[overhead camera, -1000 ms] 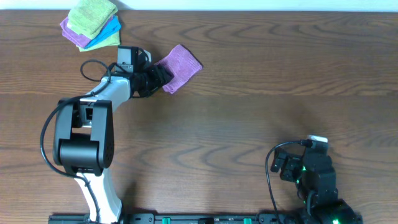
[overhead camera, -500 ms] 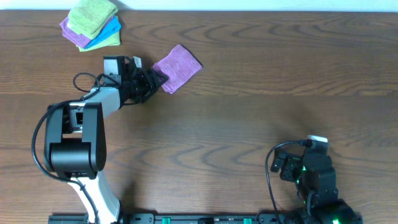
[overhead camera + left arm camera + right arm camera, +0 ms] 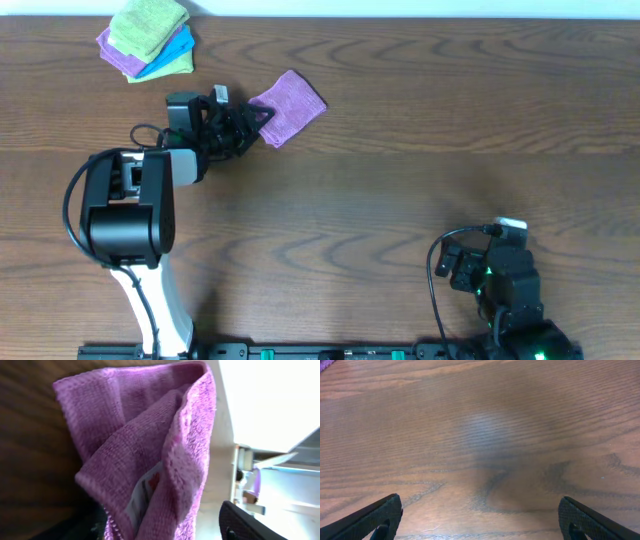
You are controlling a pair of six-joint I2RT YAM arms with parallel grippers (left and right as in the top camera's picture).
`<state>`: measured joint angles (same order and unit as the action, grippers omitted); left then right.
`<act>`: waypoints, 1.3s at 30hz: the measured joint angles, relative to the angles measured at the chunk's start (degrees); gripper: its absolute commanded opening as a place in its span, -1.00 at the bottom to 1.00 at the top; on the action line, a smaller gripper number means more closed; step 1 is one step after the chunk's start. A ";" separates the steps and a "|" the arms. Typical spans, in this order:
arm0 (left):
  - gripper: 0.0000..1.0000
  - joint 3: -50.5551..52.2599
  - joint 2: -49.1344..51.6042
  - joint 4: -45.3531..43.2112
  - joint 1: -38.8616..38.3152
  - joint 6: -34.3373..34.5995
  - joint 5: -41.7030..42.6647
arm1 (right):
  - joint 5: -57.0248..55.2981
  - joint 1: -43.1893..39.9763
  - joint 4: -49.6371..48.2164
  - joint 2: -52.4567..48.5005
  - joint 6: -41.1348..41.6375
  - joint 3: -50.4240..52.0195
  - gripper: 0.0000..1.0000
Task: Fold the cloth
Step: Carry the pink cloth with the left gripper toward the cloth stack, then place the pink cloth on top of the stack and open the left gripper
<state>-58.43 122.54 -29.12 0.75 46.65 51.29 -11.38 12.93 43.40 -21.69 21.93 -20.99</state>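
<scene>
one cloth (image 3: 290, 105) folded, left gripper (image 3: 246, 128) open around it.

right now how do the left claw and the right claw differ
The left claw reaches far out across the table and is open around the cloth; the right claw sits back near the table's front edge, open and empty. The left wrist view is filled with bunched lilac fabric, the right wrist view with bare wood. Both have dark fingers.

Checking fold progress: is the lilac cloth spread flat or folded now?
Folded: the cloth is a small doubled square, layers and tag visible in the wrist view, the left tool open around it.
</scene>
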 measured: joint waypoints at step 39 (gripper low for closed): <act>-0.89 -60.39 8.66 51.67 -0.74 -24.50 -4.79 | -0.02 0.00 0.00 0.02 0.00 0.04 0.98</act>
<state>-118.83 131.20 22.55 0.01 22.15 46.50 -11.40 12.93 43.40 -21.67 21.93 -20.95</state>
